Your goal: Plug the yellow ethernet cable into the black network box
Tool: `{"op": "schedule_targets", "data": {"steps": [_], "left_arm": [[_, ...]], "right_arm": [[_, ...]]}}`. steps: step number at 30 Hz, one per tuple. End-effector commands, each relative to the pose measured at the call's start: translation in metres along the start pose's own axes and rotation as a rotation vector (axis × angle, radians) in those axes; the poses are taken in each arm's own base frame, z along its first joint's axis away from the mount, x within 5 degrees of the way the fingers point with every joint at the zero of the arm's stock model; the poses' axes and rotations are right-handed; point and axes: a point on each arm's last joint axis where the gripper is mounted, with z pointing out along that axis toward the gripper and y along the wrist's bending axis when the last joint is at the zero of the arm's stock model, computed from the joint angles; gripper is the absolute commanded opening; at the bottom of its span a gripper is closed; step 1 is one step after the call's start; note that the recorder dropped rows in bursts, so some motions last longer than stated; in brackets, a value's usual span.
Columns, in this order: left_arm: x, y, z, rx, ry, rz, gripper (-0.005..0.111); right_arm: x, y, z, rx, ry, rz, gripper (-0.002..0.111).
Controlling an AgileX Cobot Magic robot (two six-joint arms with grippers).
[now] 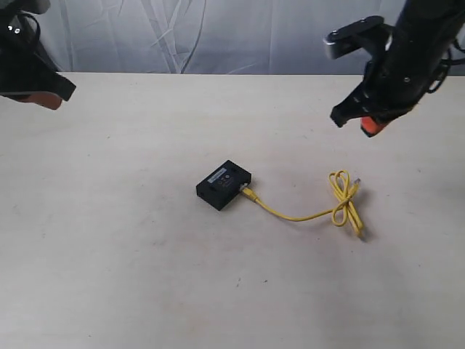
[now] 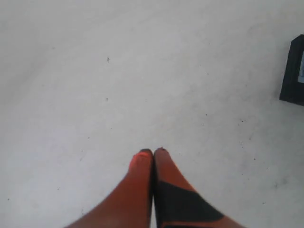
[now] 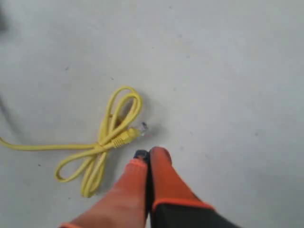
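Right gripper (image 3: 149, 154), pinched closed and empty, hangs over the bench just beside the yellow ethernet cable's (image 3: 103, 147) loop.

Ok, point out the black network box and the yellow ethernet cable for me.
black network box (image 1: 224, 186), exterior view, middle of its top face.
yellow ethernet cable (image 3: 107, 144), right wrist view, where its loops cross.
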Motion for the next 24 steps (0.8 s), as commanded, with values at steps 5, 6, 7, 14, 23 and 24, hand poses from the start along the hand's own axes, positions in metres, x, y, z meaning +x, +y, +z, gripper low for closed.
{"op": "schedule_targets", "data": {"steps": [5, 6, 7, 14, 23, 24], "left_arm": [[0.022, -0.009, -0.043, -0.107, -0.227, -0.013, 0.0], [0.025, -0.01, -0.046, -0.112, -0.245, -0.016, 0.0], [0.029, -0.012, -0.05, -0.12, -0.273, -0.018, 0.0], [0.059, -0.023, -0.07, -0.171, -0.408, -0.018, 0.0], [0.098, -0.04, -0.108, -0.239, -0.625, -0.001, 0.0], [0.103, -0.042, -0.112, -0.248, -0.651, 0.001, 0.0]], "right_arm": [[0.052, -0.034, -0.044, 0.091, -0.198, 0.166, 0.0], [0.056, -0.035, -0.048, 0.102, -0.223, 0.175, 0.0], [0.062, -0.035, -0.053, 0.115, -0.253, 0.185, 0.0], [0.088, -0.028, -0.082, 0.175, -0.428, 0.208, 0.0], [0.117, -0.012, -0.113, 0.228, -0.663, 0.232, 0.0], [0.121, -0.01, -0.116, 0.236, -0.69, 0.232, 0.0]]}}
